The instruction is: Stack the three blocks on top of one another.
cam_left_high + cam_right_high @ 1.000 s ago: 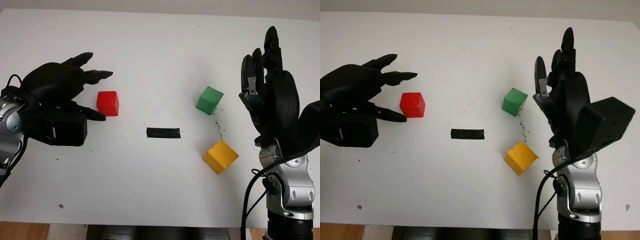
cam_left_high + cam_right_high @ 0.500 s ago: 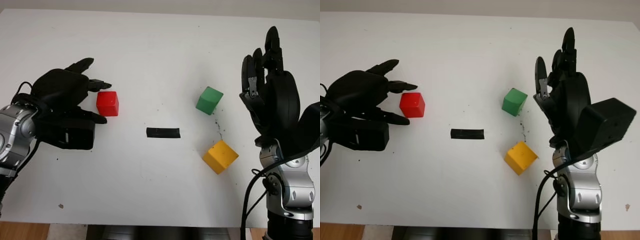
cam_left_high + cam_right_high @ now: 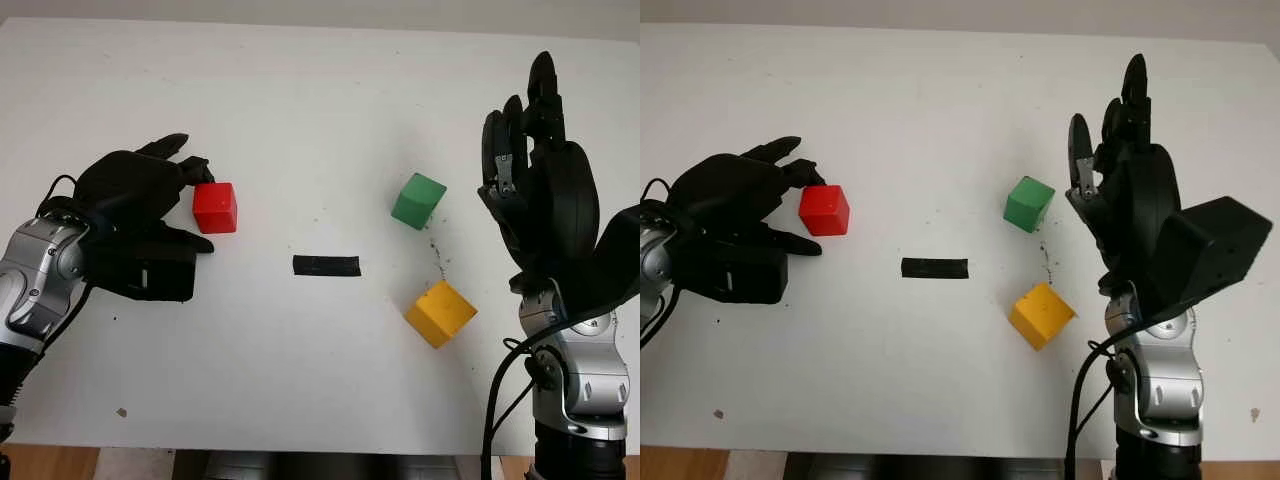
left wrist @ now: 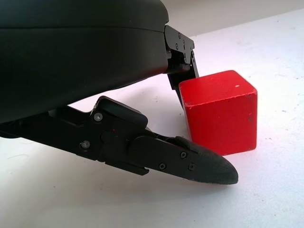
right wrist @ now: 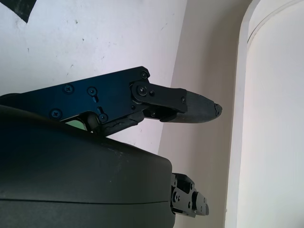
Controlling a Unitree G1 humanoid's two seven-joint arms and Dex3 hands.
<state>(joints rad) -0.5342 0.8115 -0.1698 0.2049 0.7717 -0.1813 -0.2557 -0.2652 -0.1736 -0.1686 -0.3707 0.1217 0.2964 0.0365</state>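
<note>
Three blocks sit apart on the white table, none stacked. The red block lies at the left, with the left hand right beside it: its upper fingers touch the block's far-left edge and its thumb reaches along the near side, so the fingers are curled about the block, though whether they truly grip it cannot be told. The green block sits tilted at centre right, and the yellow block lies nearer the robot, just below it. A black tape strip lies between the red block and the other two. The right hand is raised upright, open, to the right of the green block, holding nothing.
</note>
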